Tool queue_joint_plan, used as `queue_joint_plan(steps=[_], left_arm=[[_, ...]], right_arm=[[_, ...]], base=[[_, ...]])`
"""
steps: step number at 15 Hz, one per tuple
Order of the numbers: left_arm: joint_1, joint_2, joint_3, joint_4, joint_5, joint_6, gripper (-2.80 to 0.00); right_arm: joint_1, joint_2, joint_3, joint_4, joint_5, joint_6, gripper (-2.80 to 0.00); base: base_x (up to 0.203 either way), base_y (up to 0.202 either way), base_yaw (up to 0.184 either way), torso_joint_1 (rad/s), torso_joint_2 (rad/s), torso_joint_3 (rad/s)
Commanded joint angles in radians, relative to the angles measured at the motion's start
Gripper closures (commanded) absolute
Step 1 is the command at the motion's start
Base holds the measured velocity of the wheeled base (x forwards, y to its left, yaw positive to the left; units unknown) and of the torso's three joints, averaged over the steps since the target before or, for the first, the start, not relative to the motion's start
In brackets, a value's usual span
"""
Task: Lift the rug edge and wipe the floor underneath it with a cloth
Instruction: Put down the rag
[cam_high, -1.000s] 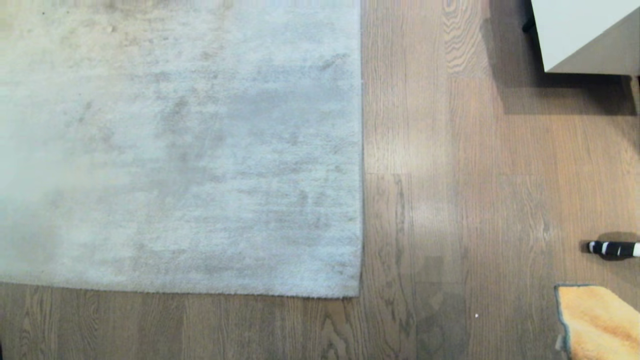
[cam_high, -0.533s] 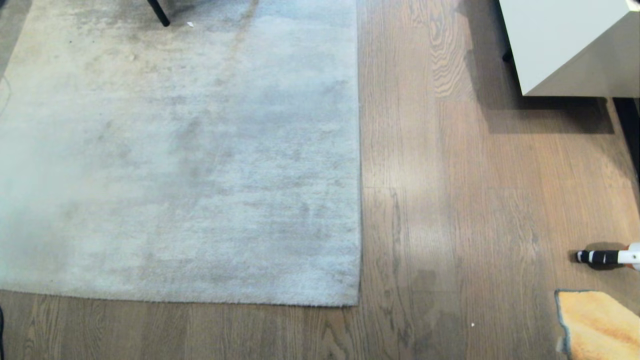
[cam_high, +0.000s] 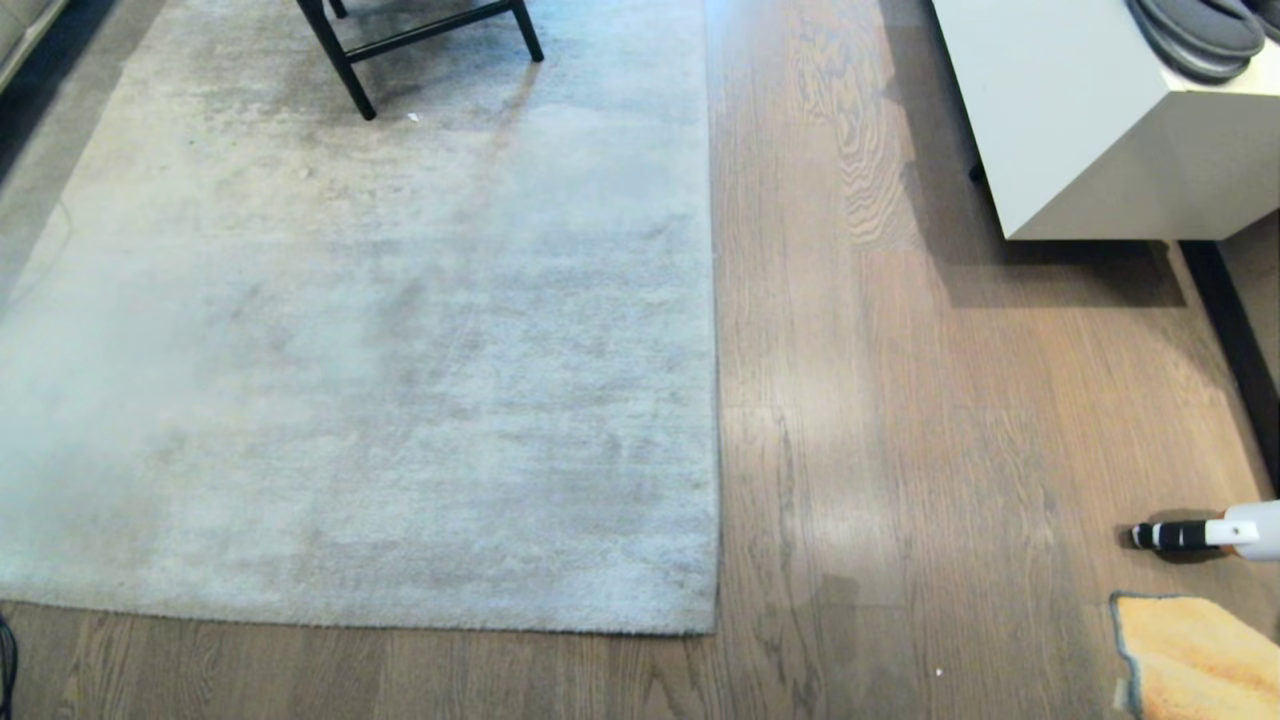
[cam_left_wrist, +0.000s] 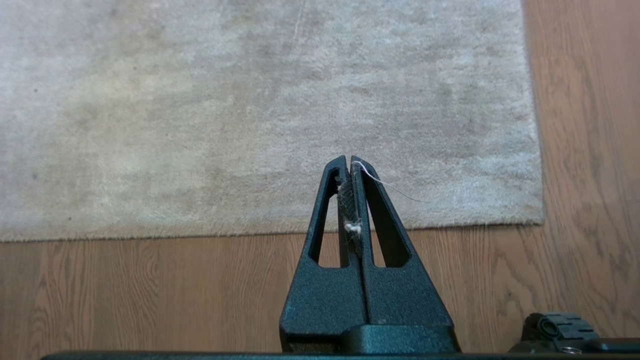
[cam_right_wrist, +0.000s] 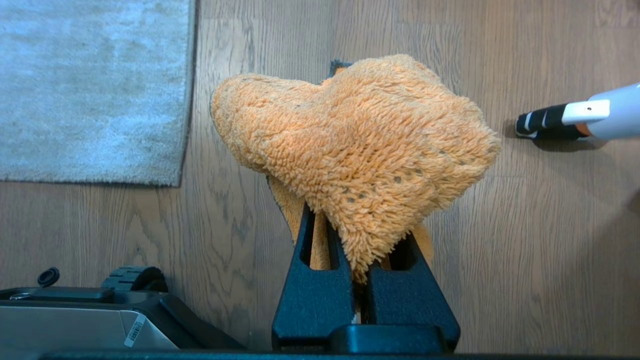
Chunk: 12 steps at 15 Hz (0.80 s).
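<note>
The light grey rug (cam_high: 380, 330) lies flat on the brown wood-grain floor (cam_high: 900, 450). Its near rug edge (cam_high: 400, 622) and right border meet at a corner (cam_high: 714, 628). In the left wrist view my left gripper (cam_left_wrist: 349, 159) hangs shut and empty above the rug edge (cam_left_wrist: 250, 233), with only lint and a thread caught between its fingers. My right gripper (cam_right_wrist: 358, 225) is shut on the orange fluffy cloth (cam_right_wrist: 360, 135), which drapes over its fingertips and hides them. It hangs over bare floor to the right of the rug corner (cam_right_wrist: 181, 183). The cloth (cam_high: 1190, 660) shows at the head view's lower right.
Black chair legs (cam_high: 350, 70) stand on the rug's far part. A white cabinet (cam_high: 1080, 130) with grey slippers (cam_high: 1200, 30) on top sits at the far right. A white-and-black wand tip (cam_high: 1190, 533) lies on the floor near the cloth. My base (cam_right_wrist: 75, 320) is close by.
The head camera has tilted up, so the whole scene has slid down the picture. The chair legs and the cabinet top with slippers have come into view. Nothing on the floor moved.
</note>
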Motion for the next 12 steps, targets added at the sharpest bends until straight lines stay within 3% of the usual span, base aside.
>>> queue_joint_plan(steps=[1,12], left_arm=[[0.000,0.000,0.000,0.000,0.000,0.000,0.00],[0.000,0.000,0.000,0.000,0.010,-0.035,0.00]], right_arm=[[-0.001,0.001,0.000,0.001,0.001,-0.001,0.00],[-0.001,0.001,0.000,0.001,-0.001,-0.001,0.00]], base=[[0.000,0.000,0.000,-0.002,0.00,0.209],[0.000,0.000,0.000,0.002,0.00,0.202]])
